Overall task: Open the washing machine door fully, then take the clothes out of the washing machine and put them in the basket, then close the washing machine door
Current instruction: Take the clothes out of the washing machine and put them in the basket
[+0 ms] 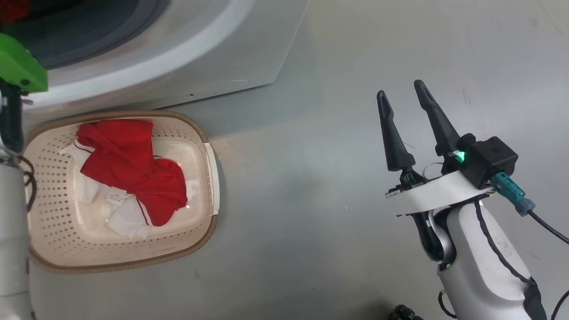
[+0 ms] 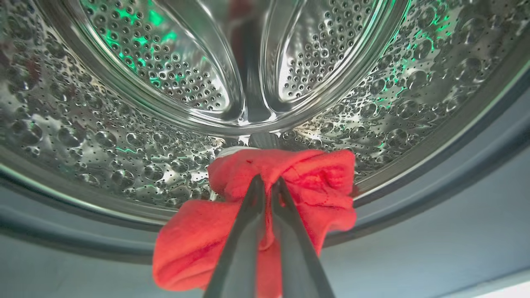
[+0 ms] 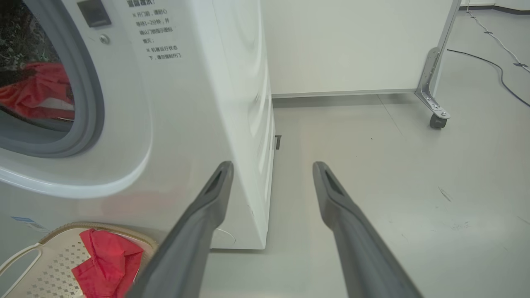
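**Head view:** The small cream plastic basket with holes and a brown rim (image 1: 133,265) sits on the grey floor (image 1: 311,186), just in front of the big white washing machine (image 1: 178,58). Its long side seems to run along the machine's front. One bright red soft garment with white trim (image 1: 133,169) lies inside it. The right gripper (image 1: 400,89) hangs over bare floor, well apart from the basket. Its fingers are spread wide and hold nothing.

**Left wrist view:** The left gripper (image 2: 268,180) is pinched tight on a second red garment (image 2: 319,178) at the front lip of the shiny steel drum with holes (image 2: 103,136). This view tells us about the pinch. The head view tells us where the basket is.

**Right wrist view:** From the side, the second red garment (image 3: 37,91) is up in the round opening and the basket (image 3: 62,228) is low beneath it. I think the cloth must come out, then go down. The left arm is nearer.
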Controlling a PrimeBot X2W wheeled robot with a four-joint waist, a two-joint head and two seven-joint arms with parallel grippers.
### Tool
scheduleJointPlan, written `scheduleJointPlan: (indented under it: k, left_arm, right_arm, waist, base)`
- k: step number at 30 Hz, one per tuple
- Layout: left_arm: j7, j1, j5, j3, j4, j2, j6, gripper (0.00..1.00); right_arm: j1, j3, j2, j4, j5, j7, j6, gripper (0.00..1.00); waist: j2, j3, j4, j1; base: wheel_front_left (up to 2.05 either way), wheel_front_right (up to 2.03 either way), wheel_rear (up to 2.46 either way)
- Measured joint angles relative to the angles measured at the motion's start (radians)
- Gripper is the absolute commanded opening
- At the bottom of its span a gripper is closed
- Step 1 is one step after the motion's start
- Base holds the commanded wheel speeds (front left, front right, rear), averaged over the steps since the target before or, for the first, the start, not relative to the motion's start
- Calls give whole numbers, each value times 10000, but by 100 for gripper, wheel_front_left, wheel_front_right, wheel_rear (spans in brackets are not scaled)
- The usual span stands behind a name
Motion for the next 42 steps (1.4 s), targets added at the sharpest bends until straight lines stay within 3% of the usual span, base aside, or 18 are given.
scheduleJointPlan:
  k: [13, 23, 42]
  left_arm:
    - [-1956, 1989, 27, -290, -487, -878, 82, 0]
    - [-3112, 3100, 224, -397, -1315, -1204, 332, 0]
    - [-3511, 5016, 412, -690, -2729, -1603, 608, 0]
  right_arm:
    - [865, -303, -167, 382, -293, 0, 6, 100]
    - [1433, -468, -153, 545, -368, 0, 4, 100]
    - [2302, -644, -134, 594, -414, 0, -17, 100]
  waist:
    - [0, -1293, 676, 0]
    - [0, -2486, 1124, -1]
    - [0, -3840, 1565, -1]
  base:
    - [0, 0, 0]
    - [0, 0, 0]
    - [0, 0, 0]
